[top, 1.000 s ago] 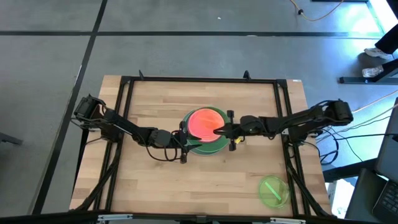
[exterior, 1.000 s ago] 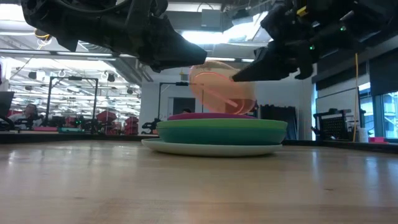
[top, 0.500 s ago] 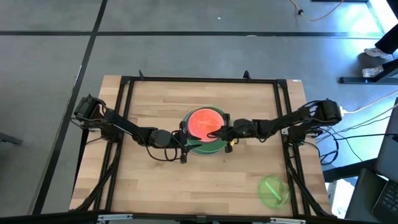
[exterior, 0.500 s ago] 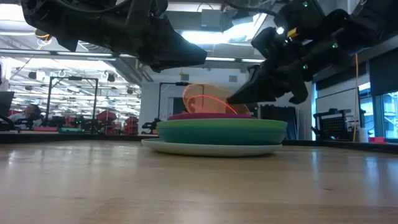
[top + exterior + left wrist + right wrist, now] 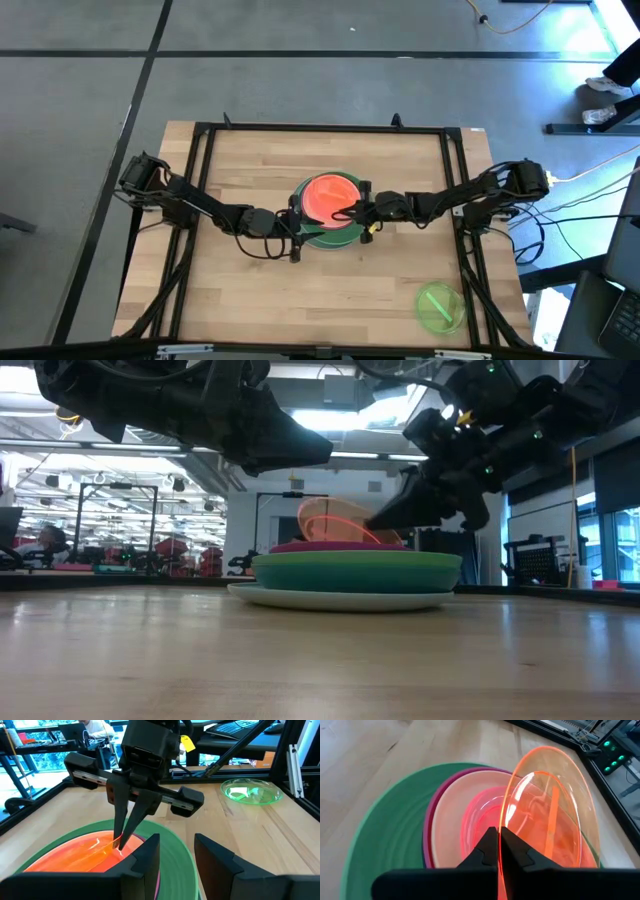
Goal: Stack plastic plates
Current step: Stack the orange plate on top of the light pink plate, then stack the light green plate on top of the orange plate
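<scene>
The right gripper (image 5: 347,212) pinched the orange plate (image 5: 555,815) by its rim, tilted over the stack (image 5: 345,572) at mid-table. The left gripper (image 5: 176,851) hovered beside, fingers parted. No writing was readable.

Orange plate (image 5: 340,526), pinched by right gripper (image 5: 350,212), is now lowered from a raised tilt a second ago, its low edge near the stack (image 5: 345,575). Right arm is extended toward 9 o'clock.
</scene>
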